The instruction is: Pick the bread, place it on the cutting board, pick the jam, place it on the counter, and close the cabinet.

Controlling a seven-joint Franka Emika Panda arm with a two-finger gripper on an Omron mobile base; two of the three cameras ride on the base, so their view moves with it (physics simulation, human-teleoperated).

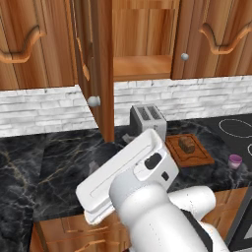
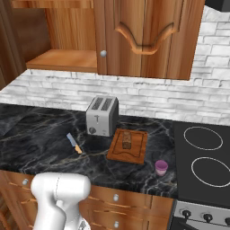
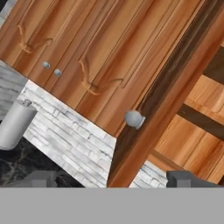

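Note:
The small dark bread (image 1: 186, 143) (image 2: 127, 139) lies on the reddish cutting board (image 1: 199, 156) (image 2: 134, 153), right of the toaster. The purple-lidded jam (image 1: 235, 161) (image 2: 161, 167) stands on the black marble counter (image 1: 59, 162) (image 2: 40, 139), just right of the board. The wooden cabinet (image 1: 142, 66) (image 2: 63, 58) is open; its door (image 1: 101, 64) (image 3: 144, 131) swings out toward me with a round silver knob (image 1: 93, 101) (image 3: 133, 118). In the hand view my gripper (image 3: 112, 179) is open and holds nothing. It faces the door's edge just below the knob.
A silver toaster (image 1: 147, 118) (image 2: 102, 116) stands at the back wall. A knife (image 2: 74, 143) lies left of the board. The stove (image 2: 204, 157) (image 1: 236, 128) is on the right. A grey canister (image 3: 15, 124) stands on the counter. Drawers (image 2: 117, 197) run under the counter edge.

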